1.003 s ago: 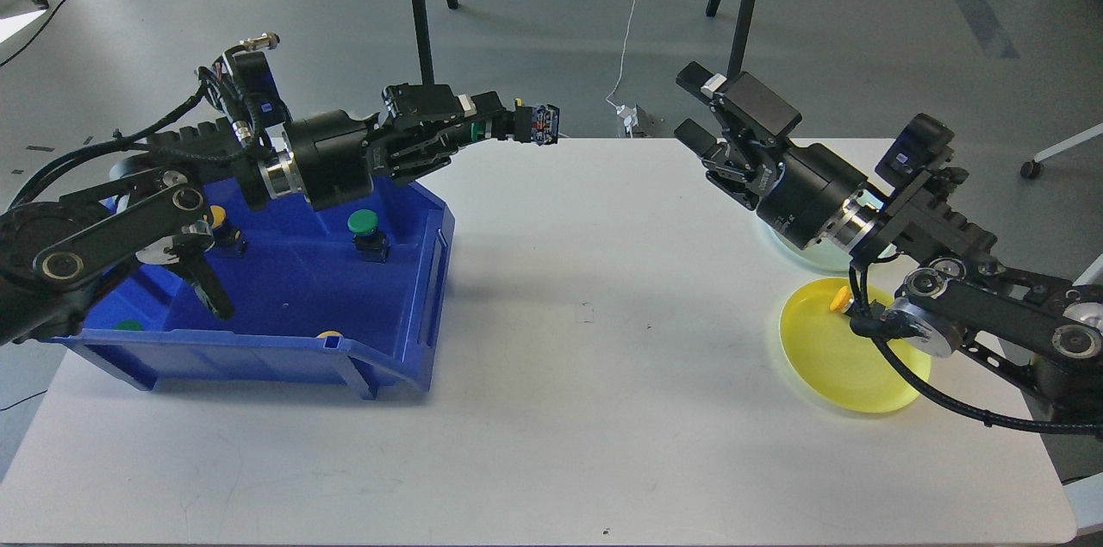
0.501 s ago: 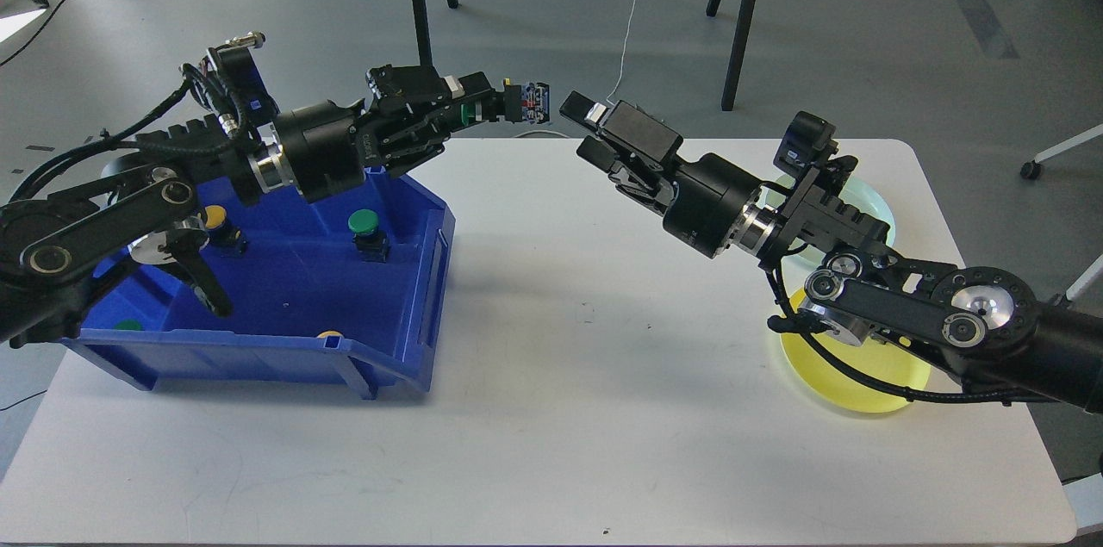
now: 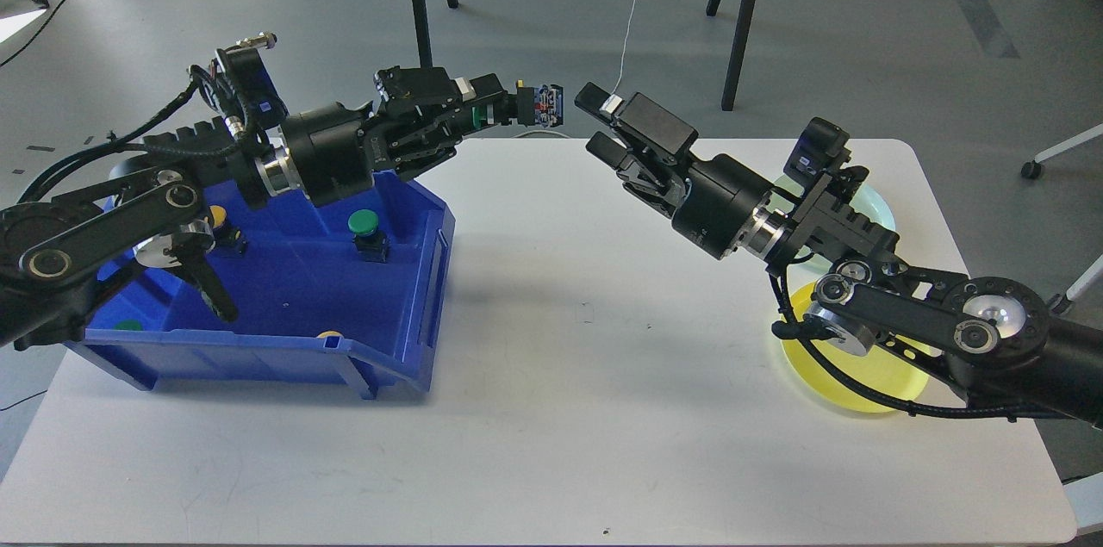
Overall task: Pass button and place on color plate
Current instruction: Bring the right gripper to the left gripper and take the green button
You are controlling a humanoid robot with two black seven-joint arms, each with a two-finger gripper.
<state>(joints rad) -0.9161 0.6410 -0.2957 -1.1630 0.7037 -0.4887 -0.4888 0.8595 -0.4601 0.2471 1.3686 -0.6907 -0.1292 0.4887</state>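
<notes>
My left gripper [image 3: 482, 109] is shut on a green-capped button [image 3: 527, 106] whose black and blue body points right, held above the table's far edge. My right gripper [image 3: 593, 121] is open, its fingers just right of the button's end, not touching it. A yellow plate [image 3: 840, 375] lies at the right, partly hidden under my right arm. A pale green plate [image 3: 875, 207] shows behind that arm. A blue bin [image 3: 345, 306] at the left holds a green button [image 3: 365, 230], a yellow button [image 3: 219, 220] and others near its front wall.
The white table [image 3: 569, 375] spreads between bin and plates. Black tripod legs [image 3: 420, 4] stand on the floor behind the table, and a white cable [image 3: 633, 21] runs down there.
My right arm swung left from over the plates to the table's middle, bringing its open gripper up to the button. My left gripper edged slightly right with the button.
</notes>
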